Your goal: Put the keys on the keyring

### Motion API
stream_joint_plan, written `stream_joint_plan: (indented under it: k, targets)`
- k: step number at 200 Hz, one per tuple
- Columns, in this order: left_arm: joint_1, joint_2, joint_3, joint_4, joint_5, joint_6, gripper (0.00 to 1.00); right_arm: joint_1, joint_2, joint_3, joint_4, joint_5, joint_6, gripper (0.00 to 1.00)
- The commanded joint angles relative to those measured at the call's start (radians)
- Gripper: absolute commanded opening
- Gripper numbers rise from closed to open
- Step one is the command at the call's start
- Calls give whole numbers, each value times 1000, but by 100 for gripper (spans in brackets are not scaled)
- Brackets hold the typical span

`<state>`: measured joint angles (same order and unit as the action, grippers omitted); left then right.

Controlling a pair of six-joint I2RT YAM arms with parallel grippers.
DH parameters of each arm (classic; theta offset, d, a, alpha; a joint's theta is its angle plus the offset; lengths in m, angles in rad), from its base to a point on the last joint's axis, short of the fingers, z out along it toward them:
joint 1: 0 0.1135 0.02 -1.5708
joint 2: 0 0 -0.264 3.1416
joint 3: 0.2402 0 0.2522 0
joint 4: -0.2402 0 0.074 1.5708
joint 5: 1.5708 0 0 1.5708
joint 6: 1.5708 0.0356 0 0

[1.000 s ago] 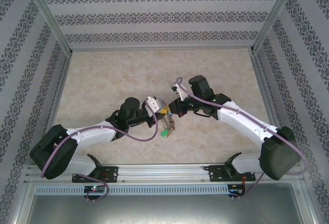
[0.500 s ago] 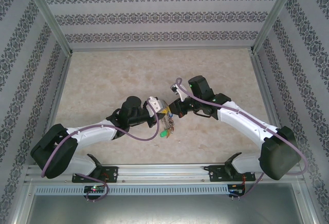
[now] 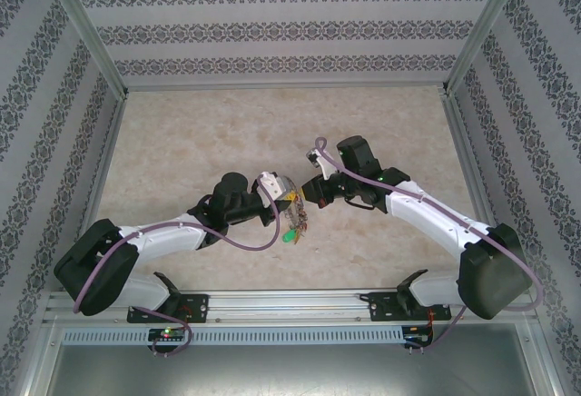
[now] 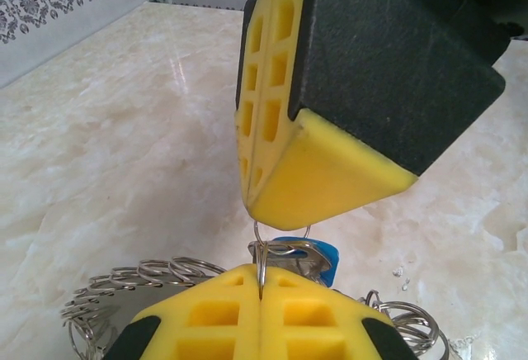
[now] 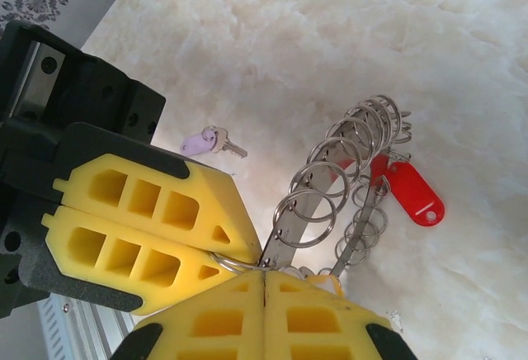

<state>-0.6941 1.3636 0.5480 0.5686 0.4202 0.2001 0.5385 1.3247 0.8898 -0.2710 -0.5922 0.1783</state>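
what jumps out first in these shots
The yellow-fingered left gripper and right gripper meet tip to tip mid-table, both shut on the keyring, whose rim is fringed with wire loops. Next come the coloured tags: a red key at the ring's loops, and a lilac key lying loose on the marble table.

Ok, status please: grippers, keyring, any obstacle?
Left gripper and right gripper shut, both pinching keyring. Red key on it, lilac key loose on table. Nothing blocking.
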Motion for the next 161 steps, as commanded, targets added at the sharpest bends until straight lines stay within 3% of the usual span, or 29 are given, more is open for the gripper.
stream_joint_plan:
  k: [1,28,45,63,161]
  targets:
    - [-5,-20,-7,74,-4,-19,0,-21,2,6,7,-5,6,0]
    - [-5,-22,-1,49,-8,-14,0,-4,-5,22,9,-42,-1,0]
    - [-5,-24,3,24,-6,-5,10,7,-13,30,15,-47,0,0]
    - [-5,-23,7,0,-9,0,13,12,-19,41,15,-55,-6,0]
    - [-5,-13,37,-64,10,24,18,29,-8,69,-8,-83,-36,0]
